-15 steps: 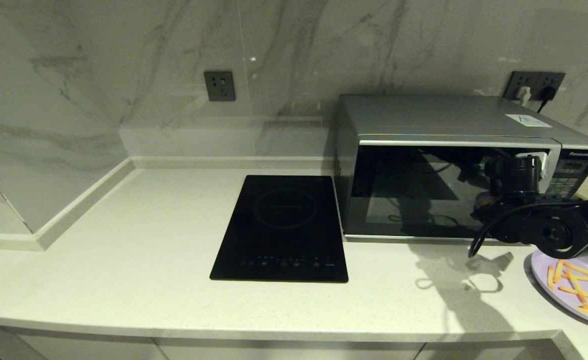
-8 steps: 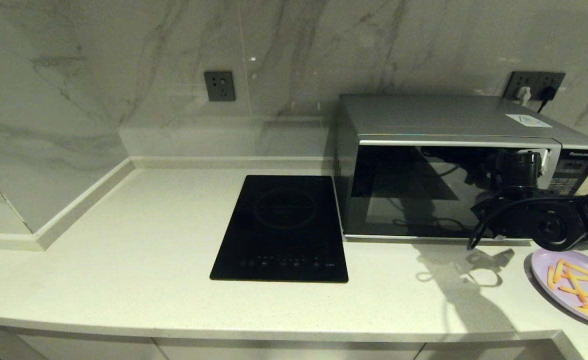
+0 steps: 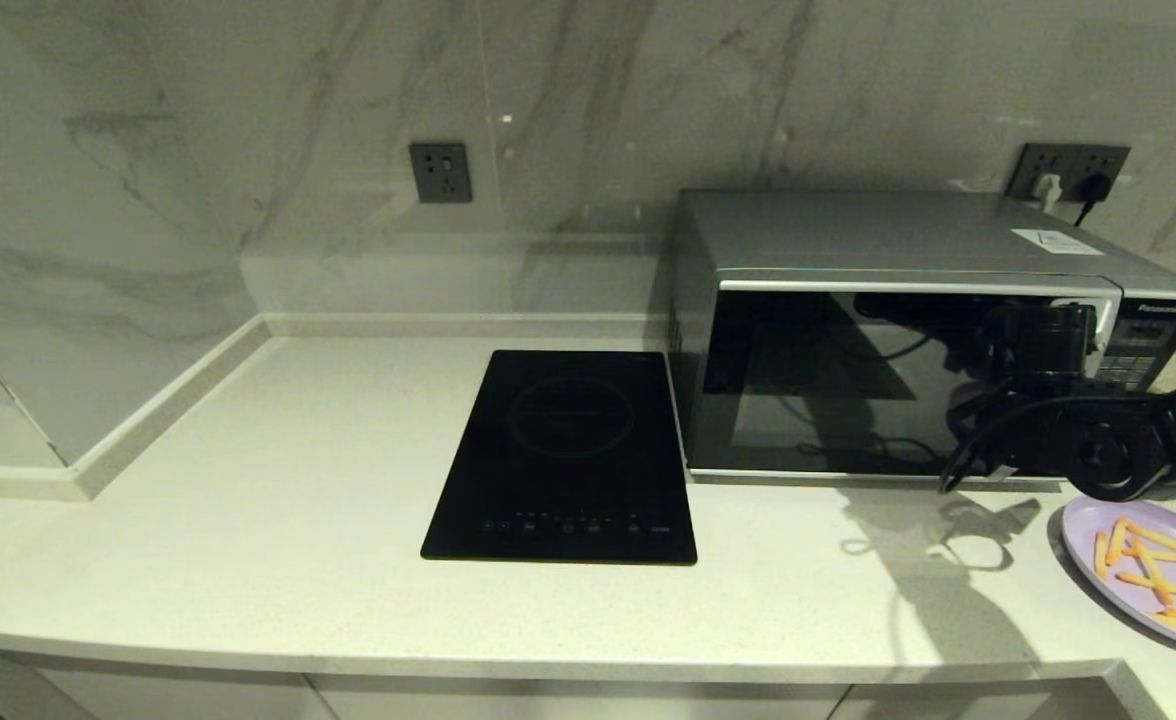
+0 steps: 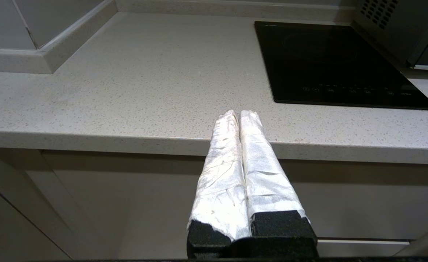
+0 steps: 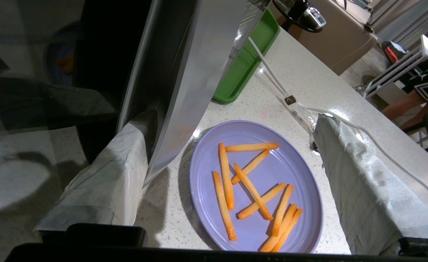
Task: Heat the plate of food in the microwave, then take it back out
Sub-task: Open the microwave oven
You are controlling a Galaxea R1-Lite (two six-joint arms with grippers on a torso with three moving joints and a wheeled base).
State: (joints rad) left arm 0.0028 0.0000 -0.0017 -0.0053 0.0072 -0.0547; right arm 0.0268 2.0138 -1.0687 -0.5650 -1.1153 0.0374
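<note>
The silver microwave (image 3: 898, 330) stands at the back right of the counter, and its dark glass door looks closed in the head view. My right gripper (image 3: 1058, 340) (image 5: 232, 123) is open at the door's right side. One wrapped finger (image 5: 126, 156) sits in the gap beside the curved silver handle strip (image 5: 195, 72); the other finger (image 5: 352, 174) hangs over the counter. The lilac plate of food (image 3: 1148, 575) (image 5: 257, 185) lies on the counter below it, untouched. My left gripper (image 4: 237, 114) is shut and empty, parked above the level of the counter's front edge.
A flat black induction hob (image 3: 568, 450) lies left of the microwave. A green tray (image 5: 246, 62) and a white cable (image 5: 272, 76) lie to the right of the microwave. The counter's front edge (image 3: 548, 650) runs close by.
My right arm has shifted slightly right and back, closer to the microwave's handle strip. The plate and the left arm have not moved.
</note>
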